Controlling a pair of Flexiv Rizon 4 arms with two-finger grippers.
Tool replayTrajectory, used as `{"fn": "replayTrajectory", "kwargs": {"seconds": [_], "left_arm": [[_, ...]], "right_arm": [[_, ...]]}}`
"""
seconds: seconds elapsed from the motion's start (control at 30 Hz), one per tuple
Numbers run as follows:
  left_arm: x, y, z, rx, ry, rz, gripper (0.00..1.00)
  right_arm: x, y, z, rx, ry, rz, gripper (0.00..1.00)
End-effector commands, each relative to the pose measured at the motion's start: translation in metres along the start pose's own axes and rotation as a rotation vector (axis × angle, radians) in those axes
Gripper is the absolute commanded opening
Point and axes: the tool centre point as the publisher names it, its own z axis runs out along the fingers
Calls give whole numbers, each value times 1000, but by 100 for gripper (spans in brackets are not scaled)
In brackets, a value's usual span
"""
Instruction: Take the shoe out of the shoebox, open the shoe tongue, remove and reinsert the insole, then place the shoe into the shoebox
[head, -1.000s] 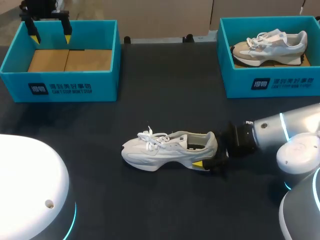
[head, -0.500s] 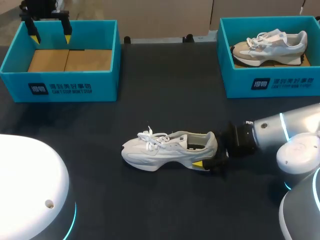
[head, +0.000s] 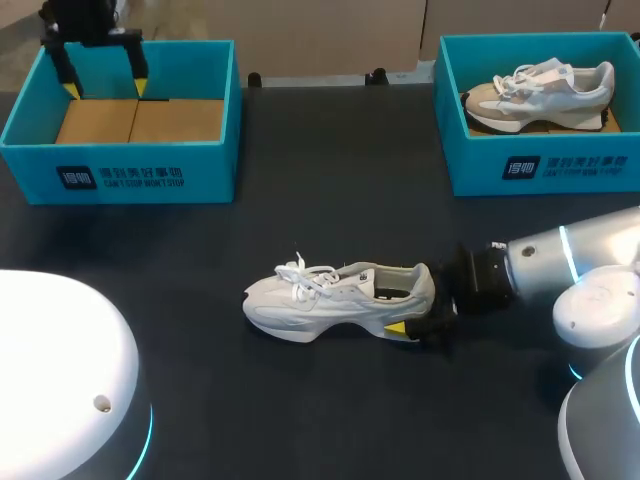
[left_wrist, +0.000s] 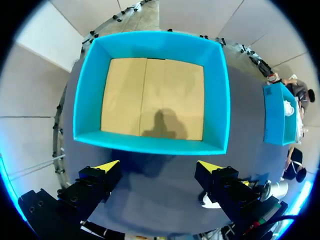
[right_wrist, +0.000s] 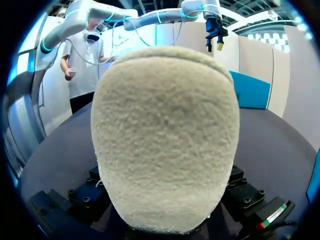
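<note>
A white shoe (head: 330, 295) lies on its sole in the middle of the dark table, toe to the left, laces loose. My right gripper (head: 405, 308) is at its heel, one yellow tip against the near side of the sole, the other hidden behind the shoe. In the right wrist view the fuzzy heel (right_wrist: 165, 140) fills the space between the fingers, so the gripper is shut on it. My left gripper (head: 103, 85) hangs open above the near edge of the empty left shoebox (head: 120, 175). From the left wrist, its cardboard floor (left_wrist: 150, 100) lies ahead of the open left gripper (left_wrist: 157, 165).
A second teal shoebox (head: 540, 165) at the back right holds a grey and beige shoe (head: 540, 92). Bare dark table lies between the two boxes and around the white shoe.
The left gripper has shifted slightly above the left box. The right arm and the white shoe have not moved.
</note>
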Motion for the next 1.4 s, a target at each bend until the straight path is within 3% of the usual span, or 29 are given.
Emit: {"fn": "replayTrajectory", "kwargs": {"seconds": [0.03,0.47,0.93,1.4], "left_arm": [[9,35,0,77,-19,-31,100],[50,78,2,119,-77,-48,100],[124,117,12,141,-107,-44,100],[185,164,30,125,-97,1,100]], "right_arm": [[1,0,6,6,-2,1,0],[1,0,6,6,-2,1,0],[1,0,6,6,-2,1,0],[1,0,6,6,-2,1,0]]}}
